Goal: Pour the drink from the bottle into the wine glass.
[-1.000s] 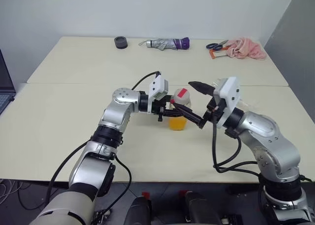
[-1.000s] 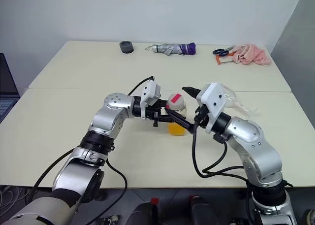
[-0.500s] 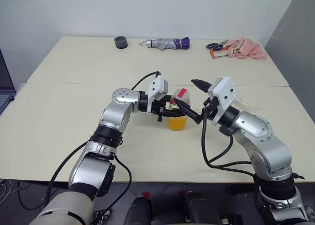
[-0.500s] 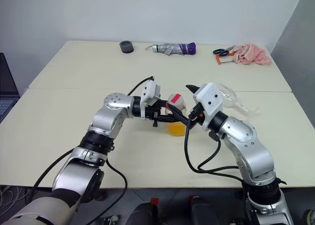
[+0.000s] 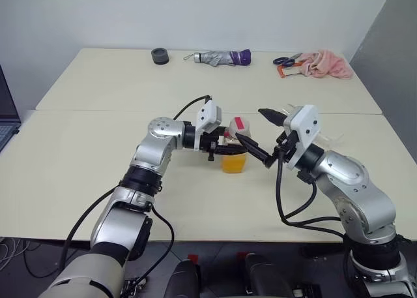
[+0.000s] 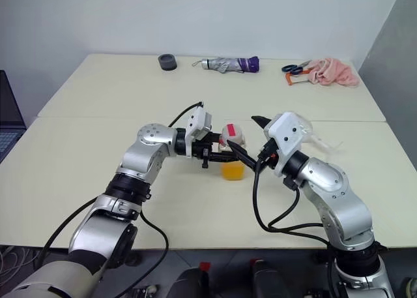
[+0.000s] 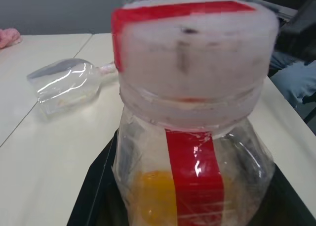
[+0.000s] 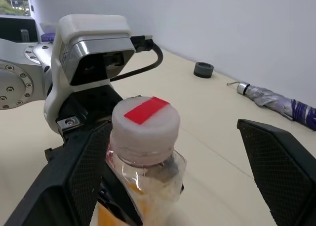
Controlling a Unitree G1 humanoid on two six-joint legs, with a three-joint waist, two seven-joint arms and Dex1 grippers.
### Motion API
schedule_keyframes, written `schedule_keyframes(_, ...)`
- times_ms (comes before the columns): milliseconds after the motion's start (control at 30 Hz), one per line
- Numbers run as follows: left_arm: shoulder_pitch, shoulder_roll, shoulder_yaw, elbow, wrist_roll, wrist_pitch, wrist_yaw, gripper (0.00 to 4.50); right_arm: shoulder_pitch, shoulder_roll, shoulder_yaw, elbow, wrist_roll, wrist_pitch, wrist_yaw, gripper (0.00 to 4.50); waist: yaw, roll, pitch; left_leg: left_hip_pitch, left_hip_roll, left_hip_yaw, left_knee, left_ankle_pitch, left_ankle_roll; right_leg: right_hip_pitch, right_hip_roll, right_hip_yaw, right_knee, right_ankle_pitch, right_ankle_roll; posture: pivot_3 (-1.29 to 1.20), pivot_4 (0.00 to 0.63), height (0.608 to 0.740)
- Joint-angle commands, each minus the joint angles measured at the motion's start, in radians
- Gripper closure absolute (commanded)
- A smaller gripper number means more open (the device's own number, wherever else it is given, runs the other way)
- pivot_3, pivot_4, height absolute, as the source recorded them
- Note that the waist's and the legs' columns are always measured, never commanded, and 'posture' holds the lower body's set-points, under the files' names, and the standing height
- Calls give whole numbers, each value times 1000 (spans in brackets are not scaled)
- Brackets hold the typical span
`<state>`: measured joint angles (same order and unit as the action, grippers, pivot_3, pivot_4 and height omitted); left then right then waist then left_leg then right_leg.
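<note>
Here, bottle: small clear squarish plastic bottle (image 5: 235, 152) of orange drink (image 5: 234, 162), capped, upright mid-table
Left gripper (image 5: 225, 148): pinching the bottle, steadying it
Right gripper (image 5: 262, 136): spread around the cap, likely to unscrew
Wine glass (image 7: 66, 82): clear stemmed, lying beyond the bottle

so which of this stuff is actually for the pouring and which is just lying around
For the job: small clear plastic bottle with white cap, orange drink inside, clear wine glass lying on its side.
Lying about: folded grey-purple umbrella, black ring, blue-handled scissors, pink cloth.
</note>
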<state>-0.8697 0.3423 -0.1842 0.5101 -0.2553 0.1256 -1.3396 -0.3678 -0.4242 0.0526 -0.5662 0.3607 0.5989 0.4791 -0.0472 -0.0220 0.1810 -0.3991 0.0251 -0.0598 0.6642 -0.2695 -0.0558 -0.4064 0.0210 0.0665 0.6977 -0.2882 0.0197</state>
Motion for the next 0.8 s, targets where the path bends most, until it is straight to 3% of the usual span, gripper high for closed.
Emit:
schedule_keyframes(33,-20,7,20,-23,-11,-23,-17,2694,-5,-11,-55,-32,18,0,-11,191,0,0,0,0,0,0,0,0,0,0,0,0,0,0,0,0,150,740)
schedule_keyframes(600,-23,10,25,-17,-9,-24,-14,2698,28,-98,-71,-114,144,57,77,191,1,0,0,0,0,0,0,0,0,0,0,0,0,0,0,0,150,740)
schedule_keyframes(800,-26,10,24,-11,-8,-28,-15,2700,-45,-43,35,-110,77,51,2,191,-3,0,0,0,0,0,0,0,0,0,0,0,0,0,0,0,150,740)
